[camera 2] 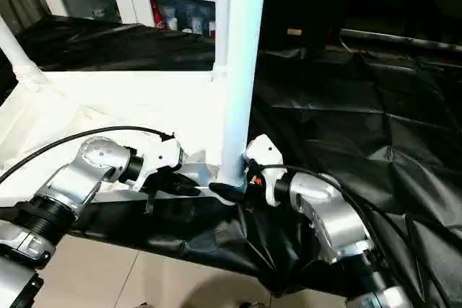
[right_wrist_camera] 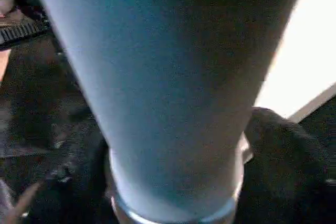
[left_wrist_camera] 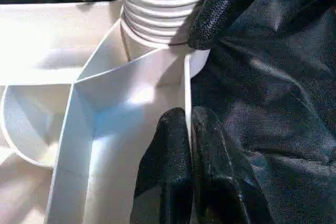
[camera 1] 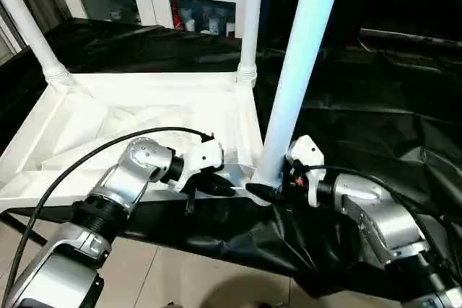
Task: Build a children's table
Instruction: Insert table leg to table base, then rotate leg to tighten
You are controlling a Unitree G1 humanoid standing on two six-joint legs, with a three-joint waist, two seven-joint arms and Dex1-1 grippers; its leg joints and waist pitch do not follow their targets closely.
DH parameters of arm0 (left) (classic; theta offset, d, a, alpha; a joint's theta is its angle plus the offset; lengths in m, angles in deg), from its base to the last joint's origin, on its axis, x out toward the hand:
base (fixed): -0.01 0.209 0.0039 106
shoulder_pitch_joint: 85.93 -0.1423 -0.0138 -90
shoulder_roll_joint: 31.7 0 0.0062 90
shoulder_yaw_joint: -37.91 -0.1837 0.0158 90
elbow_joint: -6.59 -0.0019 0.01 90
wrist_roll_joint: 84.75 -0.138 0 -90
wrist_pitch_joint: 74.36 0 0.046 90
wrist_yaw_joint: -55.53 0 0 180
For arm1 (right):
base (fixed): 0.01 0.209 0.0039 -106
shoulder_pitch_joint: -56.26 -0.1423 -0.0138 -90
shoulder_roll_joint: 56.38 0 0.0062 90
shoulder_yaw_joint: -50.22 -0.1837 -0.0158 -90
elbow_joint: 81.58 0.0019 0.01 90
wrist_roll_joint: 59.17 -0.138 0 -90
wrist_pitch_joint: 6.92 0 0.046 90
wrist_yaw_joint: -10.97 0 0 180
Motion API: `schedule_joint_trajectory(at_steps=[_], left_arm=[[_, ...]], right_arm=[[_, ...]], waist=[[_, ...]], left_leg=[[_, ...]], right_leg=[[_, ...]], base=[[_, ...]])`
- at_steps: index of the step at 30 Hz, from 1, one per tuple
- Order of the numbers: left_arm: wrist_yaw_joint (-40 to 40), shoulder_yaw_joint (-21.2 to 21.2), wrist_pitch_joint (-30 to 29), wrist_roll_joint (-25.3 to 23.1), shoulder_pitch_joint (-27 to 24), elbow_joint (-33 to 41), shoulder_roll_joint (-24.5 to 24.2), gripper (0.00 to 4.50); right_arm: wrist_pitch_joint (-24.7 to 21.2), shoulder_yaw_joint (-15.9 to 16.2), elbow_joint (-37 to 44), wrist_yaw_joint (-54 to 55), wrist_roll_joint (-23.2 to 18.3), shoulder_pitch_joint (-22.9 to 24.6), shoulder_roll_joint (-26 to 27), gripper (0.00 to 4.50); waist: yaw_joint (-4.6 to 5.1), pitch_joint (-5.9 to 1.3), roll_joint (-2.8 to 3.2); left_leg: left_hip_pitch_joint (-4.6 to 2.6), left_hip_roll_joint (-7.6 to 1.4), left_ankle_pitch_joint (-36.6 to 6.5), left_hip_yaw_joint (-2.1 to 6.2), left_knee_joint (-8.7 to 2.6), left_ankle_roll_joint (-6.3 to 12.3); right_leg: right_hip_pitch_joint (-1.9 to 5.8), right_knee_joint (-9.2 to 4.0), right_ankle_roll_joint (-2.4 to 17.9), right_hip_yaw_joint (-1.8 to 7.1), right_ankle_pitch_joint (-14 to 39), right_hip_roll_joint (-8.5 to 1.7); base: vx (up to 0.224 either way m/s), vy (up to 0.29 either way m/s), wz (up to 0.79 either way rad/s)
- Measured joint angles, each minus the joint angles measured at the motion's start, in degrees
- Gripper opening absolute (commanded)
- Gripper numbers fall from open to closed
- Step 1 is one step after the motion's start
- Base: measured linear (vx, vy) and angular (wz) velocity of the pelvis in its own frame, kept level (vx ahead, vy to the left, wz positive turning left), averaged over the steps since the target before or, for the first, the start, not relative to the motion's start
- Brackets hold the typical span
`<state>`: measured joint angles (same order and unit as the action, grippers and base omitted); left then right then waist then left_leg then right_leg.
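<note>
both grippers low, right gripper round leg

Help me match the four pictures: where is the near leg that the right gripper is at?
Left eye: near leg, right of centre, rising from the tabletop's near corner.
Right eye: centre.
Left wrist: its ribbed base, top centre.
Right wrist: close up, centre.
Shared landmark: black cloth.
</note>
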<state>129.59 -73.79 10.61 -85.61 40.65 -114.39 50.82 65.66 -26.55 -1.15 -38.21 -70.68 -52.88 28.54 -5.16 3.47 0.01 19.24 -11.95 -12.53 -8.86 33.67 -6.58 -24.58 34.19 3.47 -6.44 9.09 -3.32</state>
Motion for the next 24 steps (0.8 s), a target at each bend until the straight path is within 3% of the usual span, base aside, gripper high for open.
schedule_joint_trajectory(at_steps=[11, 16, 19, 24], left_arm=[[-0.85, 0.08, -0.92, -0.03, -0.13, 0.22, -0.04, 0.00], [-10.96, 2.26, -4.11, -1.39, 1.34, -3.77, 5.33, 0.00], [-19.69, 3.24, -7.14, -2.42, 4.38, -8.88, 10.17, 0.00], [-29.38, 4.95, -10.68, -2.64, 6.89, -13.37, 15.96, 0.00]], right_arm=[[0.63, 0.47, -1.48, -0.62, 0.03, -0.61, 0.50, 2.85], [1.33, -4.69, -6.87, 12.72, 0.90, -1.15, 8.58, 2.78], [2.19, -8.42, -13.58, 26.18, 2.50, -4.74, 15.06, 2.77], [4.89, -11.40, -22.95, 39.34, 3.40, -10.61, 19.31, 2.77]], waist=[[0.03, -0.02, -0.03], [0.20, -0.13, -0.21], [0.82, -0.16, -0.25], [1.18, -0.20, -0.28]], left_leg=[[0.05, -0.01, 0.02, 0.01, 0.19, 0.03], [-0.11, 0.01, 0.05, -0.01, 0.32, -0.01], [-0.50, 0.04, -0.04, -0.01, 0.43, -0.14], [-0.67, 0.06, -0.03, 0.01, 0.44, -0.14]], right_leg=[[0.00, 0.02, -0.13, 0.01, -0.09, 0.00], [0.24, -0.03, -0.35, 0.06, -0.14, 0.00], [0.72, -0.17, -0.38, 0.05, -0.15, -0.02], [1.02, -0.30, -0.51, 0.04, -0.22, -0.08]], base=[[0.000, 0.000, 0.00], [0.000, 0.000, 0.00], [0.000, 0.000, 0.00], [0.000, 0.000, 0.00]])
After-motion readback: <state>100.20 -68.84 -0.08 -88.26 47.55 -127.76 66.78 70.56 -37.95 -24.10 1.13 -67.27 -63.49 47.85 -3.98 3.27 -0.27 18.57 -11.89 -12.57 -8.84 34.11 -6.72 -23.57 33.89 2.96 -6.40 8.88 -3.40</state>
